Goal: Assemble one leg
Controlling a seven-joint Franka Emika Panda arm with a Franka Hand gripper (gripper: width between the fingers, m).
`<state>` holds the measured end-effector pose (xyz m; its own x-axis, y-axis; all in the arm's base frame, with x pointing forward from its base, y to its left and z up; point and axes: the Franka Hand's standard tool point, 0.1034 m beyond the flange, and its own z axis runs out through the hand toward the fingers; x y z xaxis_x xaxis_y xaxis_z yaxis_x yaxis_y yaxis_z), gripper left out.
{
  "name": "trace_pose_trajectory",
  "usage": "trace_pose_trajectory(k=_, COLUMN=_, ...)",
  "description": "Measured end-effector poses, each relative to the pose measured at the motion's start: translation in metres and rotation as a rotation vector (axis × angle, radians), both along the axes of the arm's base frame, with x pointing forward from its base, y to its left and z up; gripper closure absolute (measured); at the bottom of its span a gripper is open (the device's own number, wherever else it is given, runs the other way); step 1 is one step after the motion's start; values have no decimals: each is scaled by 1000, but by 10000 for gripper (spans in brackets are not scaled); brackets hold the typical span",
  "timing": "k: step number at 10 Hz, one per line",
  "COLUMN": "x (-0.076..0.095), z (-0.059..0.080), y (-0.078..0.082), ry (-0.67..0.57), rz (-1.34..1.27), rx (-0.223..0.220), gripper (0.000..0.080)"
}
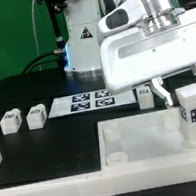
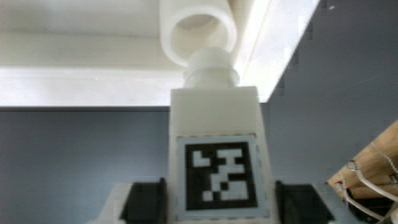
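Leg (image 1: 194,111) is held upright, long axis vertical, tag facing the camera, over the white panel (image 1: 133,147) at the exterior view's right. Gripper (image 1: 189,95) is clamped on the leg. In both views its narrow tip is seen aimed at a round socket (image 2: 196,30). Loose legs (image 1: 10,121) and the marker board (image 1: 92,102) are seen only in the exterior view.

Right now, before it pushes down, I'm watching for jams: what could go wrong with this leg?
1. The leg has its narrow tip near the panel's round socket but perhaps not centred; it may catch the rim.
2. The gripper grips only the leg's far end, so pushing could tilt it.
3. A loose leg lies close by and might get nudged.
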<state>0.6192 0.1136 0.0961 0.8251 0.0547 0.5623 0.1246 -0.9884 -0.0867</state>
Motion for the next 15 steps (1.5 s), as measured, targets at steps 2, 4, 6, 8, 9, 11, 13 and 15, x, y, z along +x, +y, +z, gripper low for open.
trace_pose_trajectory(k=2, x=-1, z=-2, y=-2, ry=1, rz=2, rx=-4, gripper=508)
trace_pose_trajectory(k=4, x=-1, z=-3, y=-1, ry=-19, rz=2, rx=-4, gripper=508)
trace_pose_trajectory(k=6, x=-1, z=-3, y=-2, ry=-20, rz=4, rx=-7, gripper=508)
trace_pose_trajectory(k=8, x=-1, z=-2, y=-2, ry=-21, rz=6, rx=-8, gripper=508)
trace_pose_trajectory(k=9, x=-2, z=-2, y=-2, ry=-19, rz=7, rx=-9, gripper=508)
trace_pose_trajectory(k=11, x=-5, z=-3, y=-2, ry=-15, rz=9, rx=-10, gripper=508)
trace_pose_trajectory(k=13, x=-8, z=-6, y=-3, ry=-8, rz=10, rx=-13, gripper=508)
trace_pose_trajectory(k=15, x=-10, z=-14, y=-3, ry=3, rz=10, rx=-13, gripper=508)
